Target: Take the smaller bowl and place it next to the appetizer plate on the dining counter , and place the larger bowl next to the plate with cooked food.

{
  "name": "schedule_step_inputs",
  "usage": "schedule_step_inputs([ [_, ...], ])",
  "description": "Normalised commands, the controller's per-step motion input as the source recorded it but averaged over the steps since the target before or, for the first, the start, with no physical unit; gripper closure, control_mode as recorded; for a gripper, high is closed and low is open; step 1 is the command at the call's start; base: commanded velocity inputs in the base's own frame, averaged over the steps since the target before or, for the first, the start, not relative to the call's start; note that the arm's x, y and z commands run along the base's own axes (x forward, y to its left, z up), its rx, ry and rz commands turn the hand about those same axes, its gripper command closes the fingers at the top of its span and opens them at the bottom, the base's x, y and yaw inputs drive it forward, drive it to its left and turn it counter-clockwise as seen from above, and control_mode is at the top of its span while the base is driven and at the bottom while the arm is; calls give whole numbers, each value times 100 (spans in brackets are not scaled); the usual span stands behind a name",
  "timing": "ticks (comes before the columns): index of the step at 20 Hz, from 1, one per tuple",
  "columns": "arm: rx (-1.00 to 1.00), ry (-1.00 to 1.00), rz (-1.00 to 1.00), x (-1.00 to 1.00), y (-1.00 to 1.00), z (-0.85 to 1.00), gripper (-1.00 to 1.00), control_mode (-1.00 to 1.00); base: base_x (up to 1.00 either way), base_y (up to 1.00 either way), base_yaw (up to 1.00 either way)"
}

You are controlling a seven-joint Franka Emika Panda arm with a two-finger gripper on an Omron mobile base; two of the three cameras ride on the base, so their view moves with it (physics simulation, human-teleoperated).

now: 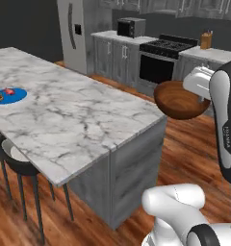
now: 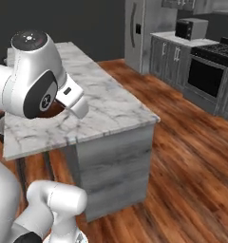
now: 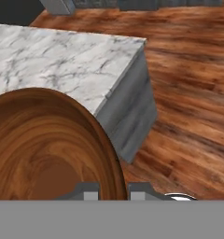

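Transport of the smaller bowl (image 1: 181, 100) is the step in hand, as I judge it; the gripper (image 3: 113, 190) is all but closed, its jaws pinching the bowl's rim, as the hand view shows; the bowl hangs in the air off the near end of the dining counter (image 1: 79, 120), above the wooden floor (image 1: 185, 158) and not yet over the marble top; the plate with cooked food (image 1: 9, 95) sits far along the counter by its left long edge, well apart from the bowl; I cannot locate the appetizer plate from here, so its position stays unconfirmed. Next move, in my judgement: carry the bowl in over the near end of the counter, find the appetizer plate, lower the bowl onto bare marble just beside it without touching it, then release; keep the bowl level during travel; the larger bowl remains to be handled afterwards.
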Motion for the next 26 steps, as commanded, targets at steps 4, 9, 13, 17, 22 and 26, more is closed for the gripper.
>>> schedule_step_inputs([
  [4, 0, 0, 0, 0, 0, 0, 100, 100, 0, 99, -55],
  [9, 0, 0, 0, 0, 0, 0, 100, 100, -7, 100, -41],
  [13, 0, 0, 0, 0, 0, 0, 100, 100, -55, 100, -27],
  [17, 0, 0, 0, 0, 0, 0, 100, 100, -29, 100, -32],
  [22, 0, 0, 0, 0, 0, 0, 100, 100, 11, 100, -43],
  [26, 0, 0, 0, 0, 0, 0, 100, 100, 25, 100, -46],
])
